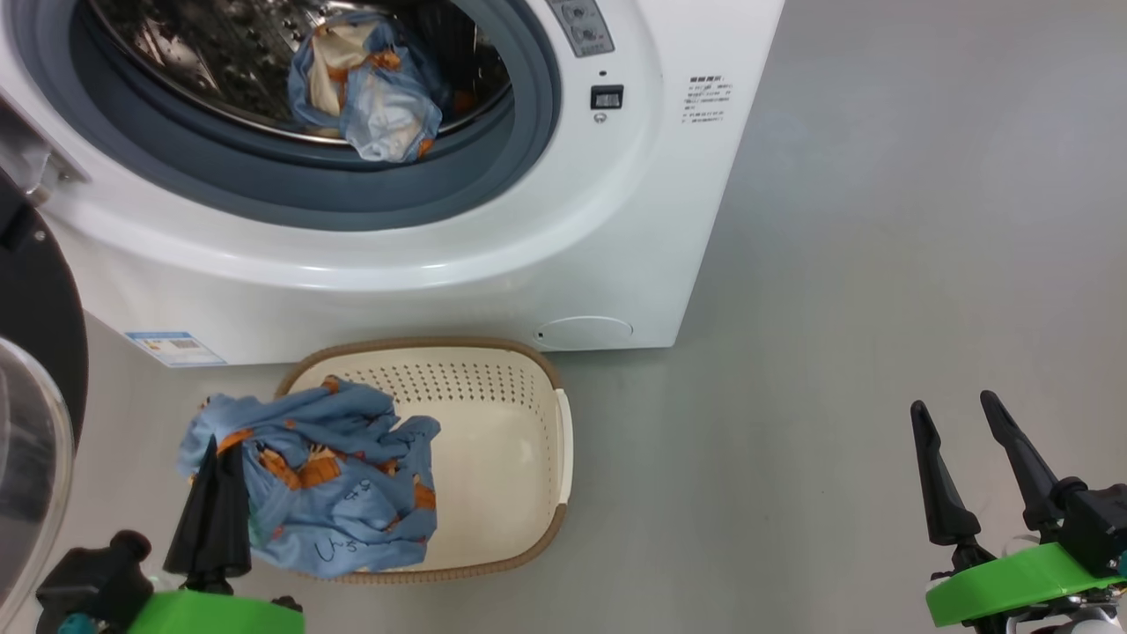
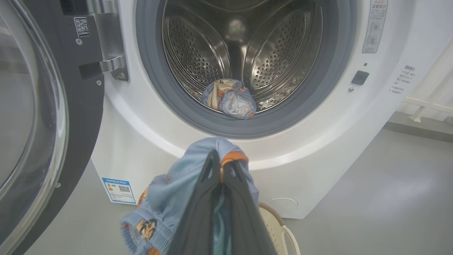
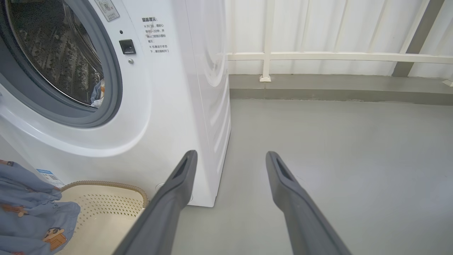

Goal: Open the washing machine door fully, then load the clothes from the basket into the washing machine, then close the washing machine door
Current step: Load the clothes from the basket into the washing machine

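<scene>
Two light-blue garments, one basket, one washing machine (image 1: 440, 291): one piece is loaded, the other is caught in the left hand (image 1: 211, 451).

The door (image 1: 40, 326) stands swung open at the machine's left, its glass bowl facing out. One printed garment (image 1: 370, 88) lies bunched at the front lip of the steel drum, against the grey gasket. The second garment (image 1: 335, 475) is pinched between the closed fingers of the left hand and drapes over the left half of the single cream basket (image 1: 502, 370), spilling past its rim. The basket sits on the grey floor (image 1: 836, 308) just in front of the machine. The right hand (image 1: 955, 402) is off to the right above bare floor, its two fingers spread apart and holding nothing.
</scene>
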Controlling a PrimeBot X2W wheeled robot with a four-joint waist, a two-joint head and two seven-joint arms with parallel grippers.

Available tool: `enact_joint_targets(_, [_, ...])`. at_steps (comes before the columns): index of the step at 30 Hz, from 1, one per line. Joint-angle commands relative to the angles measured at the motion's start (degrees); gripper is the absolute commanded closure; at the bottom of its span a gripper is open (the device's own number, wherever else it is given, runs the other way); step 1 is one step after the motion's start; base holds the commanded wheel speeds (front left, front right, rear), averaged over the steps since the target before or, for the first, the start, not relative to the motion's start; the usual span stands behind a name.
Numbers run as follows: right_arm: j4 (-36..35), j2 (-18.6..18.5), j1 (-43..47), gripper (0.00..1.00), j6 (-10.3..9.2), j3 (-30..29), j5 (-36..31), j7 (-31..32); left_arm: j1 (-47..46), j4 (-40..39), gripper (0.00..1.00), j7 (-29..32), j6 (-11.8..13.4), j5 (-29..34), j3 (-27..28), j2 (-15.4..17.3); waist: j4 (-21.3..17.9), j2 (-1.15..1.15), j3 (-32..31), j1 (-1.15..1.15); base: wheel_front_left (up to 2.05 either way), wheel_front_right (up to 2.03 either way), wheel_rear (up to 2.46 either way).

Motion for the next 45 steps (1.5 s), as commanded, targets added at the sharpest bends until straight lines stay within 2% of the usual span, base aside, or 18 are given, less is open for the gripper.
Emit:
enact_joint_targets(1, [-1.56, -0.56, -0.56, 0.00, 0.07, 1.27, 0.65, -0.28, -2.27, -1.83, 1.00, -0.38, -0.13, -0.79, 1.57, 1.18, -0.16, 0.00, 1.05, 0.00, 0.00, 0.00, 0.00])
enact_joint_targets(11, [-1.93, 0.41, -3.94, 0.00, 0.07, 1.88, 0.26, -0.28, -12.15, -2.25, 1.00, -0.38, -0.13, -0.17, 0.26, 3.72, -1.47, 0.00, 5.88, 0.00, 0.00, 0.00, 0.00])
enact_joint_targets(22, [-1.76, 1.81, -7.19, 0.00, 0.07, 2.94, 0.28, -0.28, -30.85, 0.68, 1.00, -0.38, -0.13, 0.77, 0.55, 8.17, -4.91, 0.00, 9.93, 0.00, 0.00, 0.00, 0.00])
enact_joint_targets(30, [-1.77, 3.07, -8.81, 0.00, 0.07, 3.46, 0.47, -0.28, -41.87, 11.18, 1.00, -0.38, -0.13, -0.16, -2.43, 11.01, -8.66, 0.00, 12.76, 0.00, 0.00, 0.00, 0.00])
enact_joint_targets(35, [-1.81, 4.04, -10.00, 0.00, 0.07, 4.33, 0.67, -0.28, -47.83, 20.99, 1.00, -0.38, -0.13, -0.33, -2.01, 12.32, -11.36, 0.00, 14.32, 0.00, 0.00, 0.00, 0.00])
enact_joint_targets(36, [-1.81, 4.04, -10.00, 0.00, 0.07, 4.33, 0.67, -0.28, -47.83, 20.99, 1.00, -0.38, -0.13, -0.33, -2.01, 12.32, -11.36, 0.00, 14.32, 0.00, 0.00, 0.00, 0.00])
enact_joint_targets(37, [-1.80, 4.37, -10.39, 0.00, 0.07, 4.67, 0.78, -0.28, -50.00, 24.50, 1.00, -0.38, -0.13, -0.34, -2.13, 12.91, -12.37, 0.00, 14.88, 0.00, 0.00, 0.00, 0.00])
enact_joint_targets(38, [-1.80, 4.37, -10.39, 0.00, 0.07, 4.67, 0.78, -0.28, -50.00, 24.50, 1.00, -0.38, -0.13, -0.34, -2.13, 12.91, -12.37, 0.00, 14.88, 0.00, 0.00, 0.00, 0.00])
enact_joint_targets(45, [-1.73, 5.16, -11.35, 0.00, 0.07, 5.23, 1.07, -0.28, -57.97, 37.23, 1.00, -0.38, -0.13, 0.81, -1.68, 14.54, -14.88, 0.00, 17.12, 0.00, 0.00, 0.00, 0.00])
